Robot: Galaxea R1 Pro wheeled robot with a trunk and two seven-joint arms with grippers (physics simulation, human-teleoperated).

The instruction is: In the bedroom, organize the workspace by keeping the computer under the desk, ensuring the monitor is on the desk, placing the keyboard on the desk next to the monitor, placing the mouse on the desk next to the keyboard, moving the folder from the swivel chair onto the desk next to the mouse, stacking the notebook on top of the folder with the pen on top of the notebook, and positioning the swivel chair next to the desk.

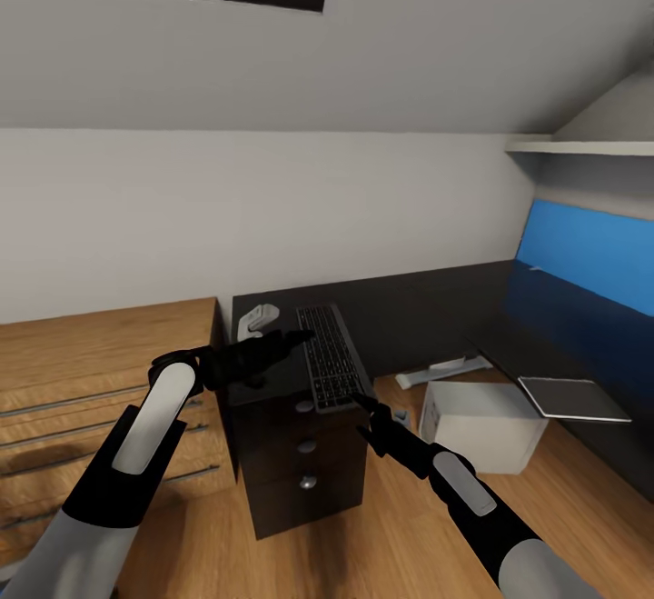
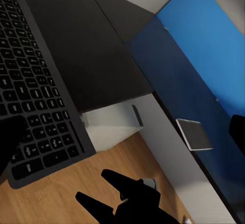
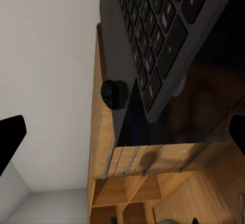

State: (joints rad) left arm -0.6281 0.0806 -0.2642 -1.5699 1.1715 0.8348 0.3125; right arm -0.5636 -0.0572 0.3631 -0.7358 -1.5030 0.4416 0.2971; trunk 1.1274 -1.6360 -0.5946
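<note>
The keyboard (image 1: 329, 367) lies lengthwise on the black desk (image 1: 409, 313) above the drawer unit, and its near end sticks out past the desk's front edge (image 2: 35, 81). My left gripper (image 1: 289, 338) is open at the keyboard's left edge, with one finger (image 2: 10, 137) over the keys. My right gripper (image 1: 365, 404) hangs open just off the keyboard's near end. The black mouse (image 3: 112, 94) sits on the desk beside the keyboard (image 3: 158, 30). The light grey computer (image 1: 481, 422) stands on the floor under the desk. The grey notebook (image 1: 572, 397) lies on the desk's right wing.
Light wood cabinets (image 1: 82, 381) with long metal handles adjoin the desk on the left. A small white object (image 1: 257, 317) rests at the desk's back left. A whitish flat piece (image 1: 445, 367) lies on the floor beneath the desk. The blue back panel (image 1: 590, 263) lines the right wing.
</note>
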